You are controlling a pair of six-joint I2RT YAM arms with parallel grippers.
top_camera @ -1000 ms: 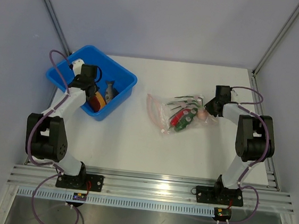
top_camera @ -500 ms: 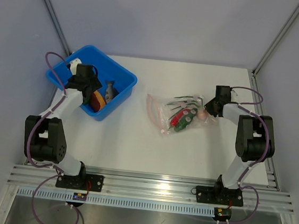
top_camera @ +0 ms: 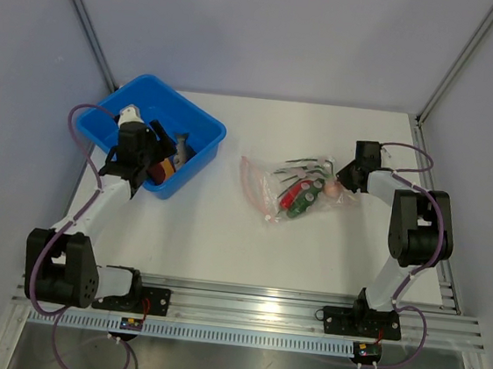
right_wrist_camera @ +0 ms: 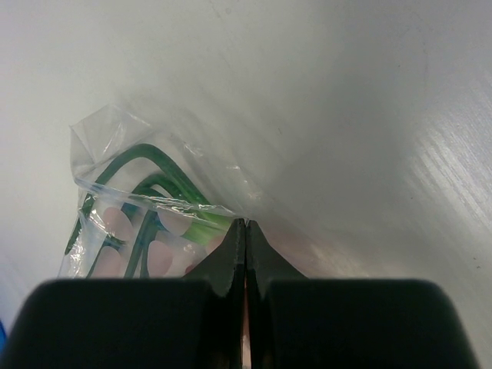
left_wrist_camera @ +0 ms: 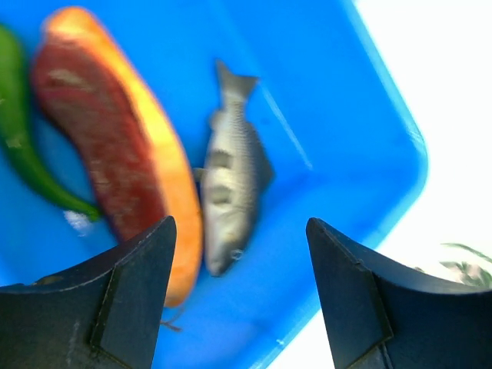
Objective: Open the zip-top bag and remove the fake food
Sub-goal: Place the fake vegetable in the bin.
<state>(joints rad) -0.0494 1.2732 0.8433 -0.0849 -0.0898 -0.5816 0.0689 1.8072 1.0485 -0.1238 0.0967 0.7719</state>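
L end effector (left_wrist_camera: 239, 223) open, hovering over blue bin (left_wrist_camera: 346, 131).

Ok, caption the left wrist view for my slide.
Left jaws stand open over the blue bin, where a grey fish, an orange-and-red slice and a green vegetable lie.

A white surface (top_camera: 223, 235) is seen across the middle of the frame. A blue bin (top_camera: 197, 163) is set on it at upper left. A clear zip-top bag (top_camera: 264, 186) is laid right of centre, well apart from the bin.
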